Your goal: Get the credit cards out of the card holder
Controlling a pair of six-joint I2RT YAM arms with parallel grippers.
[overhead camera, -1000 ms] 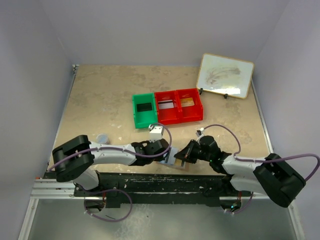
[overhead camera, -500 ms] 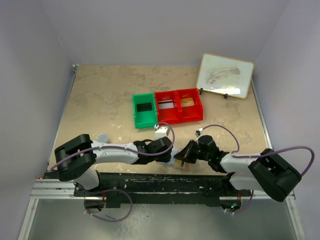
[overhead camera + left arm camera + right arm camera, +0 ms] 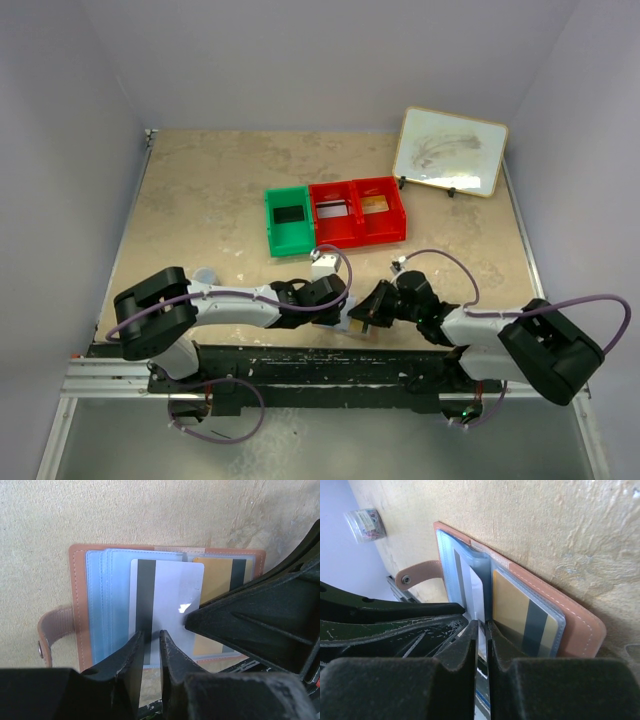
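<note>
The card holder [image 3: 77, 605] is laid open on the table [image 3: 150, 510], just ahead of both grippers. A white-grey card [image 3: 170, 600] is seen partly out of its sleeve. Its near edge is met by the left gripper [image 3: 151, 636], whose fingers are a slit apart; whether the card is gripped cannot be told. A sleeve leaf beside the gold card [image 3: 512, 610] is pinched by the right gripper [image 3: 481, 626].

No legible text, label or number anywhere.

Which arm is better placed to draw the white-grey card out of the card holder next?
Left, likely: the left pincer is at the near edge of the white-grey card; the right pincer is at the sleeve beside the gold card.
</note>
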